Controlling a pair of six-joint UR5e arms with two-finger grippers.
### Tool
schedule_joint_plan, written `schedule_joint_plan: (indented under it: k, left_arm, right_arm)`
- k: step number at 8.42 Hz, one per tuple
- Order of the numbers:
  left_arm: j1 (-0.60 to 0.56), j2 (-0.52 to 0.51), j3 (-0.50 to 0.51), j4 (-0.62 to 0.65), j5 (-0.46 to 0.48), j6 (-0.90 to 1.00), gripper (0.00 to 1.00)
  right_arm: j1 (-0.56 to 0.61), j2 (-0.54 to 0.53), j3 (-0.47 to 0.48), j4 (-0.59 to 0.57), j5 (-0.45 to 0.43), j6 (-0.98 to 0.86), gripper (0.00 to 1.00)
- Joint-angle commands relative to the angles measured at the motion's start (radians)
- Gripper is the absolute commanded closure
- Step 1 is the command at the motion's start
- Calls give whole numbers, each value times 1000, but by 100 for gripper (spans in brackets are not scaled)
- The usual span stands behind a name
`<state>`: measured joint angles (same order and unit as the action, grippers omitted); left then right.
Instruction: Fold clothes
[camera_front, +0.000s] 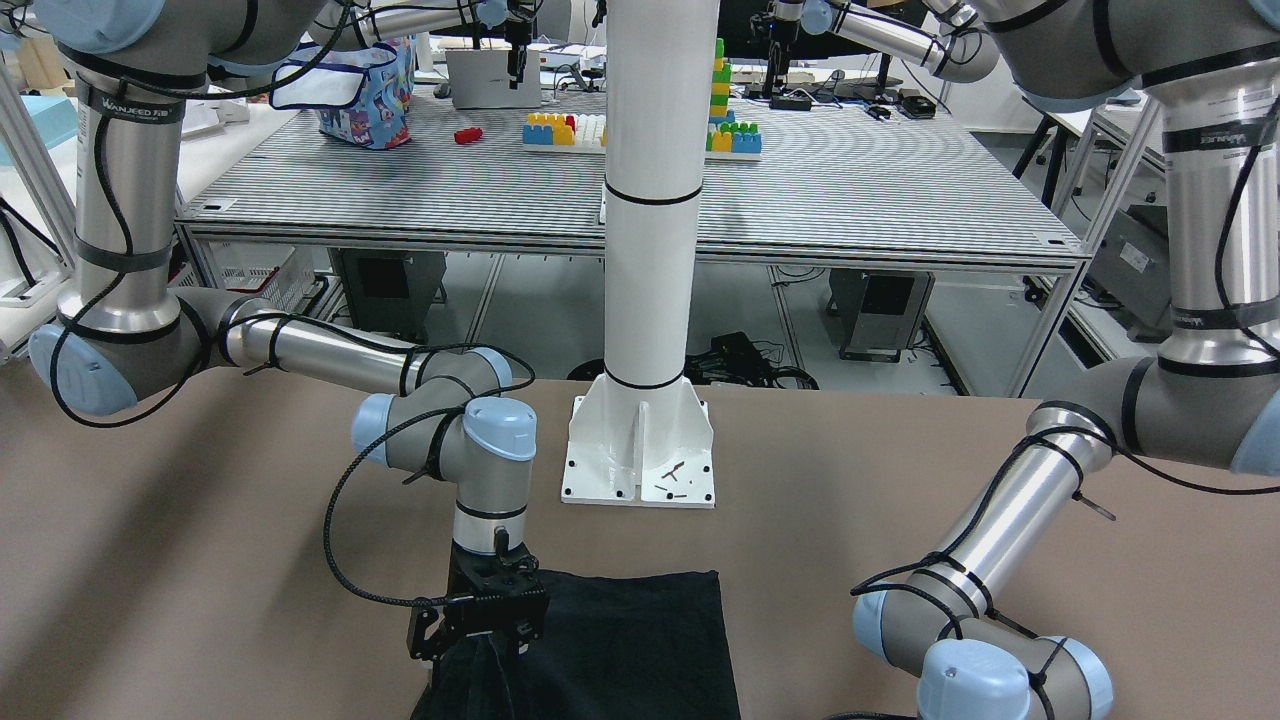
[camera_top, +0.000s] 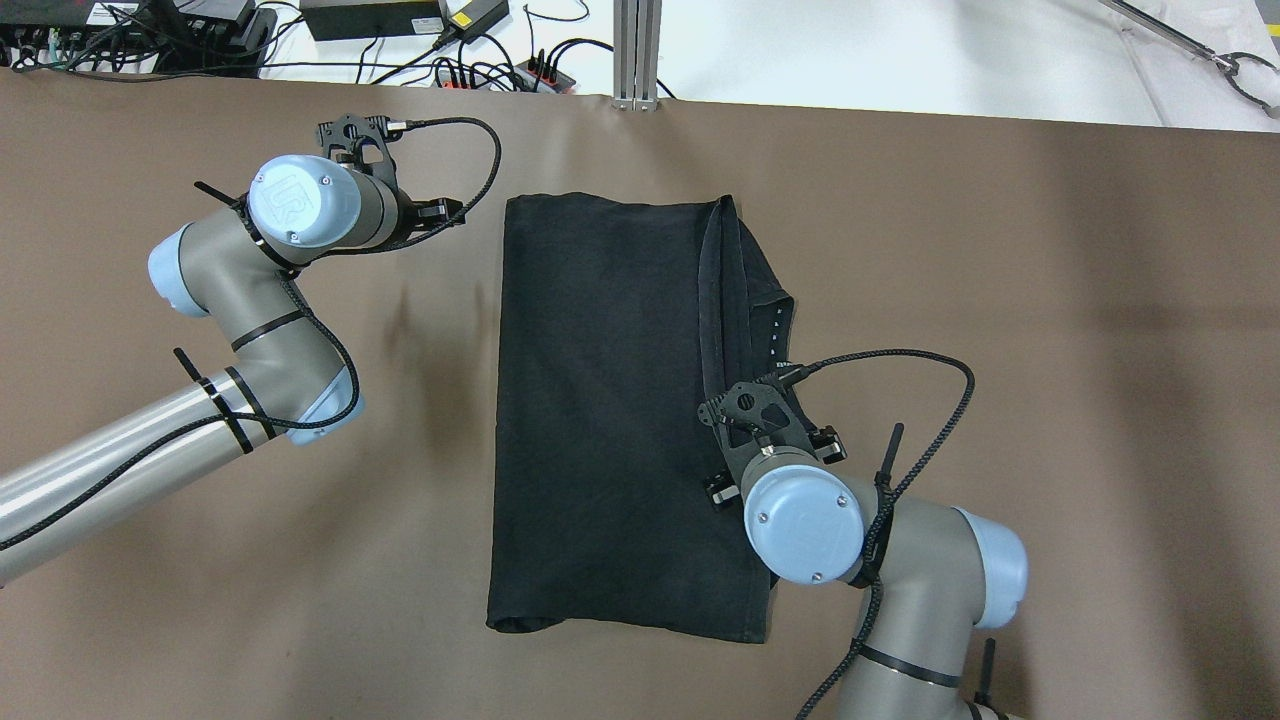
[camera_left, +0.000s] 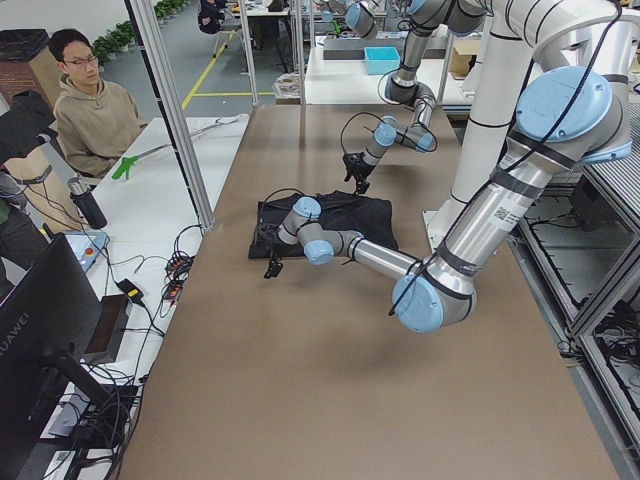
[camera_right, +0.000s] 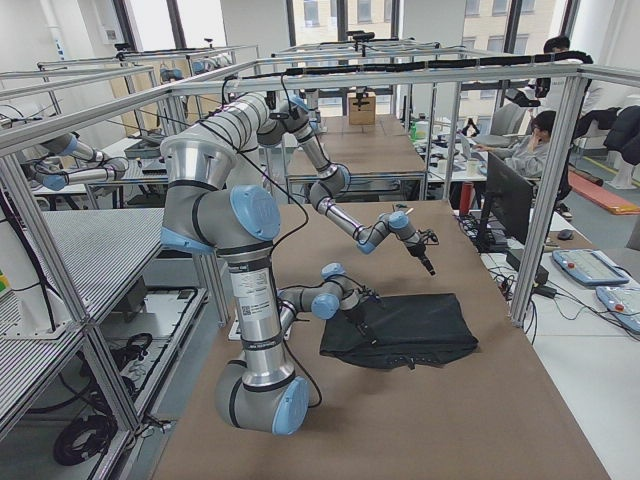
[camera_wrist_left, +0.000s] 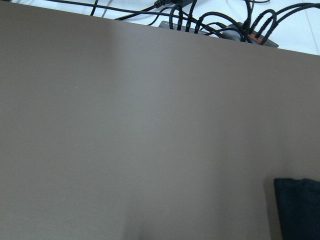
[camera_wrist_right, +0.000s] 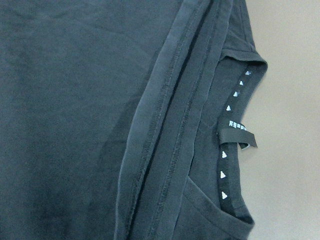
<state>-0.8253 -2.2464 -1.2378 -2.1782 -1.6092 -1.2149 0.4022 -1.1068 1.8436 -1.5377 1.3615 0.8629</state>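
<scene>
A: Position of clothes (camera_top: 600, 400) versus fingers?

B: Flat on the brown table (camera_top: 1000, 300), mid-width. Directly over its right-hand long edge: right gripper (camera_front: 485, 635), low on the fabric. Fingers apart, not clamped. Off the cloth, near its far left corner: left gripper (camera_left: 272, 265). Fingers likewise apart.

A: Material, shape?

B: Soft matte black fabric, folded to a rough rectangle. Stitched hem band (camera_wrist_right: 150, 130) and neck tape (camera_wrist_right: 227, 135) with white triangles along the right side.

A: Orientation?

B: Long axis from robot side toward far table edge, neckline nearer the far end.
</scene>
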Motion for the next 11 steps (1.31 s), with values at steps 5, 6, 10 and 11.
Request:
schedule_joint_plan:
  k: [5,6,10,11]
  left_arm:
    - [0,-2,0,0,0,0,0]
    - [0,-4,3,0,0,0,0]
    - [0,-4,3,0,0,1,0]
    - [0,-4,1,0,0,1,0]
  right_arm:
    - [27,50,-147,86,2,-11,5]
    - [35,50,-182,100,4,-28,5]
    - [163,-71,-207,316,149,-198,5]
    - [188,-70,-207,317,184,-214,5]
